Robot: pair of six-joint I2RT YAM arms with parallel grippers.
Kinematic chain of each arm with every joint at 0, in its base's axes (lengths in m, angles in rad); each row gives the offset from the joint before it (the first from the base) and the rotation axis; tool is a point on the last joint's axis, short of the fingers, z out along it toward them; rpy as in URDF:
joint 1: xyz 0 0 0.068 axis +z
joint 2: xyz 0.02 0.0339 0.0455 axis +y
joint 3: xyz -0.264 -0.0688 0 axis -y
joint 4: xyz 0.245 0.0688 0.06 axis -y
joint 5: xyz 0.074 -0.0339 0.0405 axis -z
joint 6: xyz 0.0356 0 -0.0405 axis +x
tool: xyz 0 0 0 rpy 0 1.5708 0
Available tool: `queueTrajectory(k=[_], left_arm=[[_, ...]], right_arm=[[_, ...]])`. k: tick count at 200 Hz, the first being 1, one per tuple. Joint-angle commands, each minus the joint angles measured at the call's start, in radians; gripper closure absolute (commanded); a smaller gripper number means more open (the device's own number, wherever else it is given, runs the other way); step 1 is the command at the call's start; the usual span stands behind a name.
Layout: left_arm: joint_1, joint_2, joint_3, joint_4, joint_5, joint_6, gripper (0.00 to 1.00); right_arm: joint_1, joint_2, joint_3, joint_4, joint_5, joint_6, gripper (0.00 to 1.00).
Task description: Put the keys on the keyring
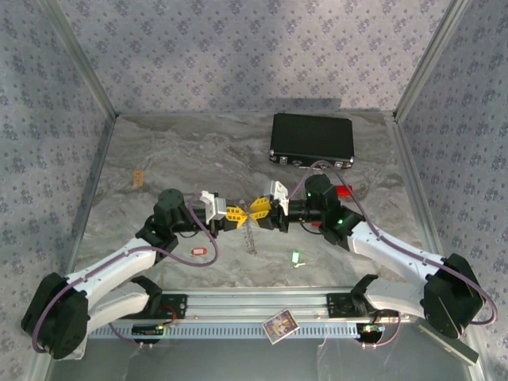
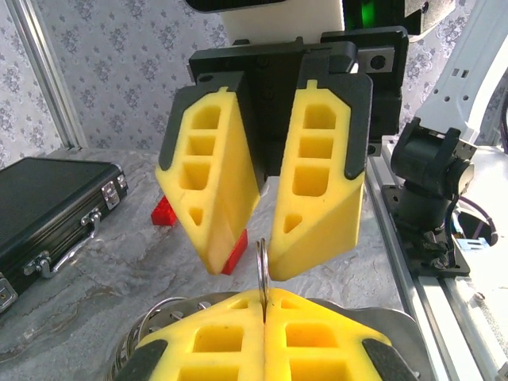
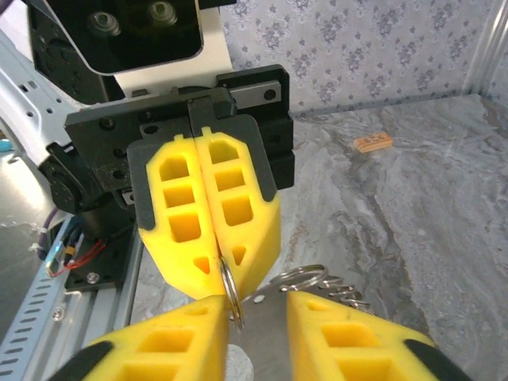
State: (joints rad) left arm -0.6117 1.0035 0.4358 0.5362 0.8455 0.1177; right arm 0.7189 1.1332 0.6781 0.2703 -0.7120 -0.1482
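Step, judged: readying ring, nothing threaded yet. Left claw (image 3: 208, 266) clamped shut on thin silvery wire keyring (image 2: 262, 266). Right claw (image 3: 258, 333) faces it, jaws apart, straddling ring's free edge, no grip evident. Red-tagged key (image 1: 198, 252) lies on bench (image 1: 198, 151) nearside of left claw; green-and-white-tagged key (image 1: 295, 257) nearside of right claw. Next calls for square pinch by right claw; thin wire may slip.

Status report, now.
Left gripper shut on keyring. Right gripper open, jaws either side of it. Red key and green key loose on table. Nothing in the way.
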Motion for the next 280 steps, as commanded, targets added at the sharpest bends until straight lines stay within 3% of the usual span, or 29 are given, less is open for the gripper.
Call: queueTrajectory(k=[1,25,41,62,93,119,157,248,263,280], left_arm=[[-0.010,-0.005,0.030,0.065,0.036,-0.007,1.00],[-0.013,-0.012,0.032,0.054,0.035,-0.003,1.00],[-0.012,-0.023,0.040,0.024,0.022,0.011,0.99],[-0.012,-0.055,0.064,-0.098,-0.022,0.062,0.78],[-0.012,-0.124,0.118,-0.342,-0.088,0.165,0.74],[-0.013,-0.150,0.154,-0.482,-0.139,0.224,0.74],[-0.012,-0.138,0.182,-0.504,-0.121,0.234,0.75],[-0.012,-0.087,0.212,-0.492,-0.042,0.231,0.81],[-0.012,-0.086,0.211,-0.491,-0.037,0.231,0.85],[-0.013,-0.085,0.213,-0.500,-0.037,0.238,0.95]], right_arm=[[0.010,0.006,0.044,0.015,-0.021,0.002,0.82],[0.012,0.008,0.054,0.002,-0.030,-0.006,1.00],[0.014,0.008,0.075,-0.048,-0.040,-0.031,1.00],[0.021,-0.001,0.125,-0.175,-0.015,-0.098,1.00],[0.053,0.013,0.273,-0.505,0.131,-0.280,1.00],[0.087,0.058,0.400,-0.722,0.226,-0.389,1.00],[0.145,0.126,0.556,-0.898,0.344,-0.478,1.00],[0.223,0.214,0.679,-0.963,0.410,-0.516,1.00],[0.229,0.224,0.687,-0.970,0.418,-0.521,1.00],[0.232,0.229,0.690,-0.974,0.419,-0.522,1.00]])
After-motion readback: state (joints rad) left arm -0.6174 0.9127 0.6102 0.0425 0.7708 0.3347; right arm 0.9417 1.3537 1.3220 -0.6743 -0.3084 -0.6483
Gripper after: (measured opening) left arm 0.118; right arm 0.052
